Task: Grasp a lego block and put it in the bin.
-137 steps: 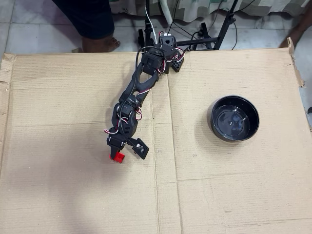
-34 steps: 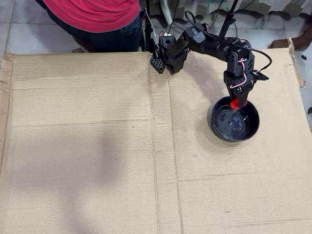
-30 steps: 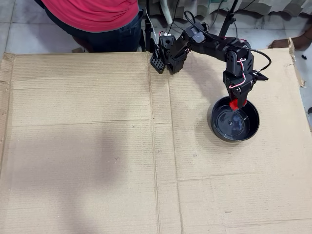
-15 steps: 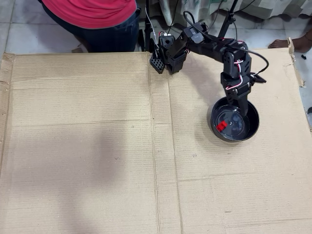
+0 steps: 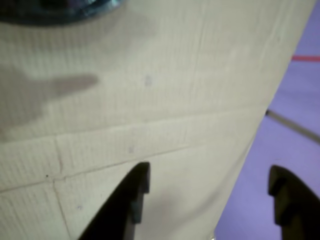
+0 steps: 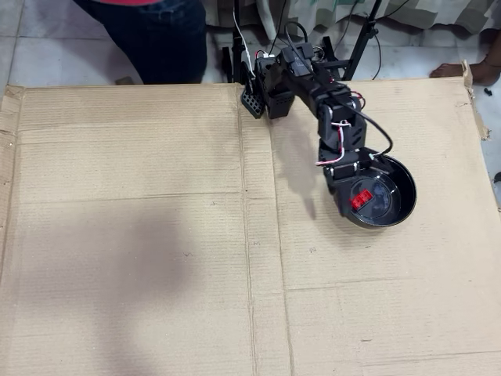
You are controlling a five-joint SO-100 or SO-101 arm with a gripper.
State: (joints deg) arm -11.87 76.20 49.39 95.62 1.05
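Red plastic shows inside the glossy black bin [image 6: 385,197]: the lego block [image 6: 359,200] lies on the bowl's floor, toward its left side in the overhead view, directly below the end of the arm. The tool [image 5: 210,187] stands open and empty in the wrist view, its two dark fingers [image 5: 131,200] spread wide apart over bare cardboard, with only a sliver of the bin's rim at the top-left corner of that view. The block's long axis appears to run diagonally, though it is too small to read surely. The arm [image 6: 333,117] reaches from its base at the far edge of the cardboard-covered bench [image 6: 141,235], bending downward in the overhead view to finish over the bin's left rim. Judged from this, the placing looks done and the coming move is a retreat clear of the bowl.
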